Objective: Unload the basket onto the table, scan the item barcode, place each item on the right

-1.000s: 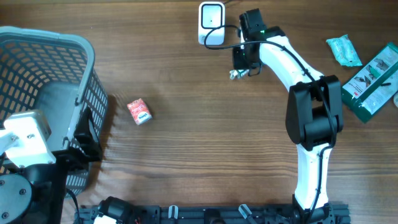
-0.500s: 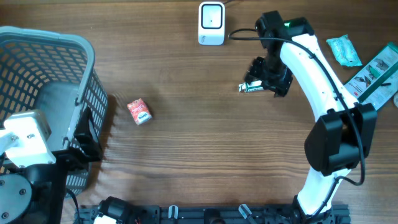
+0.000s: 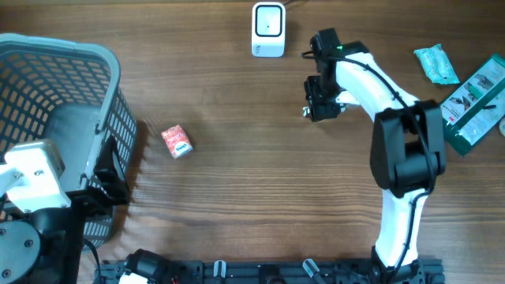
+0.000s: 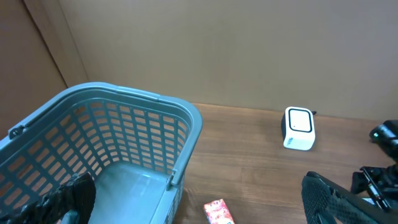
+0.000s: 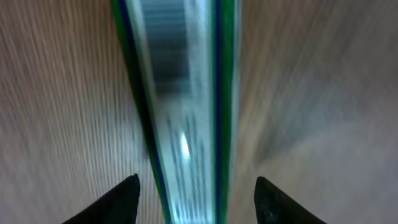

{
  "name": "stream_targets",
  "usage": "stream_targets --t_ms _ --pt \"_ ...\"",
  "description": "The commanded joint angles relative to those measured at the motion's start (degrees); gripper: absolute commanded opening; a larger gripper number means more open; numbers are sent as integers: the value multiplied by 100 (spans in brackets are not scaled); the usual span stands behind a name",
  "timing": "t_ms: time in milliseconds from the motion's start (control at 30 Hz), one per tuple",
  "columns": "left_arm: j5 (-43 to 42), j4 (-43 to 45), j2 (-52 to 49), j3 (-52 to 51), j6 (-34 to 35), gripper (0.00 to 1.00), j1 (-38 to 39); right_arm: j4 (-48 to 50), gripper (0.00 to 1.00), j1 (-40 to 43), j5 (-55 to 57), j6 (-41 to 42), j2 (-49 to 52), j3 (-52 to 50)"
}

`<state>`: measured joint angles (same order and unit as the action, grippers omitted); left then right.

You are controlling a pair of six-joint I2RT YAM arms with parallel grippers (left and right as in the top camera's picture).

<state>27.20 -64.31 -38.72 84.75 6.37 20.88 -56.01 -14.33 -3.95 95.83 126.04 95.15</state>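
Note:
The item is a narrow white packet with green edges and blurred dark stripes. It runs straight up the right wrist view, between the fingertips of my right gripper. The jaws stand apart with bare wood showing on both sides of the packet. From overhead, the right gripper points down over the packet, just below and right of the white scanner. Only a sliver of the item shows there. My left gripper hangs wide open beside the basket, holding nothing.
A grey-blue mesh basket fills the left side. A small red carton lies on the wood to its right. Green packets lie at the far right edge.
A second ago my right gripper was shut on the item beside the scanner. It swung right, opened, and came back over the item, which now sits lower on the table. The left arm has not moved.

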Motion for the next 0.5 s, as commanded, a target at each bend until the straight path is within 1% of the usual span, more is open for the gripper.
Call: stream_targets --t_ms 0,33,67,133,233,267,300,367,400,433,467 --pt "35 13 9 22 52 100 -17 -59 50 109 741 -142 44 -4" --pt "35 13 9 22 52 100 -17 -120 43 107 756 -170 85 -4" --pt "35 13 9 22 52 100 -17 -98 36 98 728 -457 151 -4" --pt "35 13 9 22 52 100 -17 20 30 50 632 -988 157 0" --pt "35 13 9 22 52 100 -17 205 21 46 24 -1792 122 90" --pt "35 13 9 22 52 100 -17 229 20 46 -98 -2048 68 109" --pt "35 13 9 22 52 100 -17 345 20 46 -146 -2610 -39 136" --pt "35 13 9 22 52 100 -17 793 21 42 -256 -3840 -186 138" --pt "35 13 9 22 52 100 -17 1276 22 35 -702 -4677 -221 136" --pt "35 13 9 22 52 100 -17 1510 23 26 -887 -4865 -208 109" --pt "35 13 9 22 52 100 -17 2109 27 -24 -1440 -5215 -179 -48"
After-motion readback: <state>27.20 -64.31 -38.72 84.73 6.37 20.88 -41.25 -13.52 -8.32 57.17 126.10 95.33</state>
